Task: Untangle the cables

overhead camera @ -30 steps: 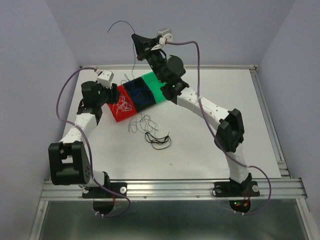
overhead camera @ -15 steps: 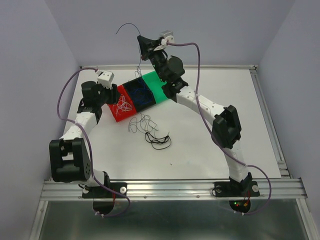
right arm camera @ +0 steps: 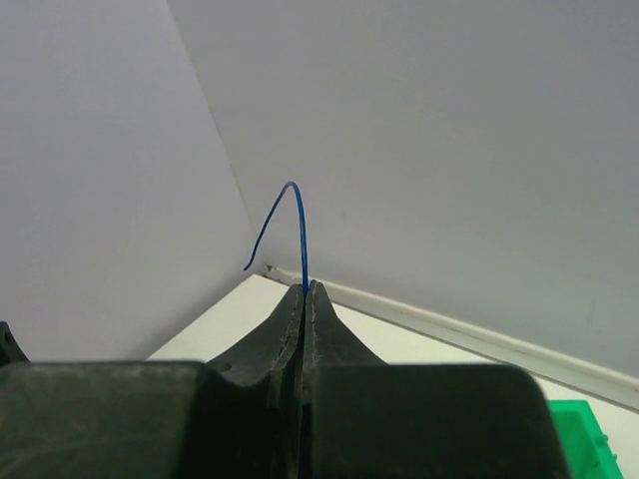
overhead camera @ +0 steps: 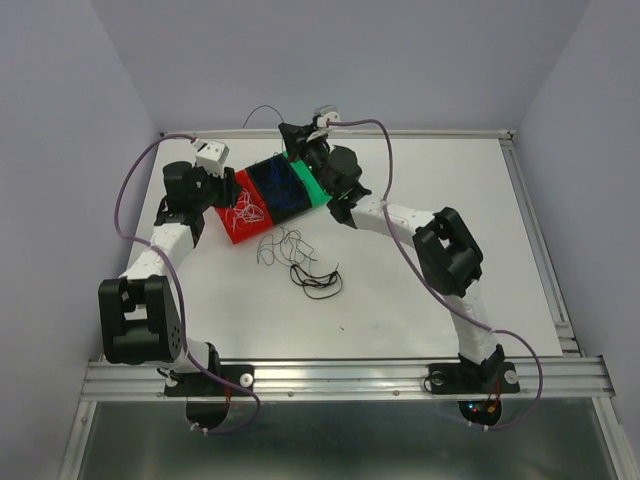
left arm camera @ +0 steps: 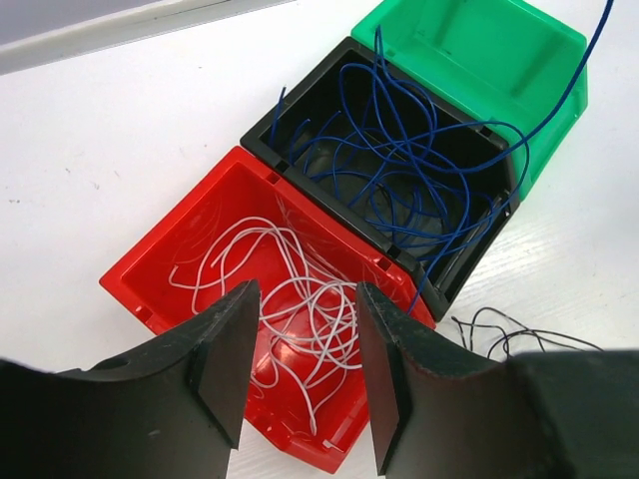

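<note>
Three bins touch in a row below the left gripper (left arm camera: 305, 369), its jaws apart over the red bin (left arm camera: 150, 267) of white cables (left arm camera: 310, 299), the black bin (left arm camera: 300, 106) of blue cables (left arm camera: 399, 160) and green bin (left arm camera: 469, 50) beyond. The right gripper (right arm camera: 305, 291) pinches one blue cable (right arm camera: 300, 215) arcing up ahead toward the wall corner (right arm camera: 262, 267), bare table (overhead camera: 470, 170) to its right. The top and left wrist views show loose black cables (overhead camera: 305, 270) behind both grippers.

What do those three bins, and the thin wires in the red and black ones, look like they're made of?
Red bin, black bin, green bin: apparently molded hard plastic, slight sheen on smooth walls. White wires and blue wires: likely plastic-insulated flexible wire, judging by loose springy loops; core unseen.
</note>
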You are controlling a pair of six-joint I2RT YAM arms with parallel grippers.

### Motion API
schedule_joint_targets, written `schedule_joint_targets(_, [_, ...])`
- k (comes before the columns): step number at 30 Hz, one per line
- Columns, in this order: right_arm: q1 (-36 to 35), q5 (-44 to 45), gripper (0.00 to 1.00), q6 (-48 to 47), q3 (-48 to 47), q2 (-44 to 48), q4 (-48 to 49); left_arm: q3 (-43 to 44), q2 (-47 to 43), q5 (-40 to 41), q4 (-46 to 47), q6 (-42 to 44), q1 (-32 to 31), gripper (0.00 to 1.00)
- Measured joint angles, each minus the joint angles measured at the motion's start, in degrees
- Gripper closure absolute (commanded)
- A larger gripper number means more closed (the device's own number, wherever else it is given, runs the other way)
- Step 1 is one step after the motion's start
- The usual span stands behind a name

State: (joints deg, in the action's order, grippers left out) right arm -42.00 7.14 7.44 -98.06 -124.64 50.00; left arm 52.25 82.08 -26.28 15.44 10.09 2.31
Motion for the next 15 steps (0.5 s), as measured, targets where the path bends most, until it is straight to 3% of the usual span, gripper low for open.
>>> schedule_joint_targets(15, [0.0,0.8,0.99,3.0,6.0,-7.0,-0.3,0.0,0.0,0.0,0.0,0.2,0.0,0.46])
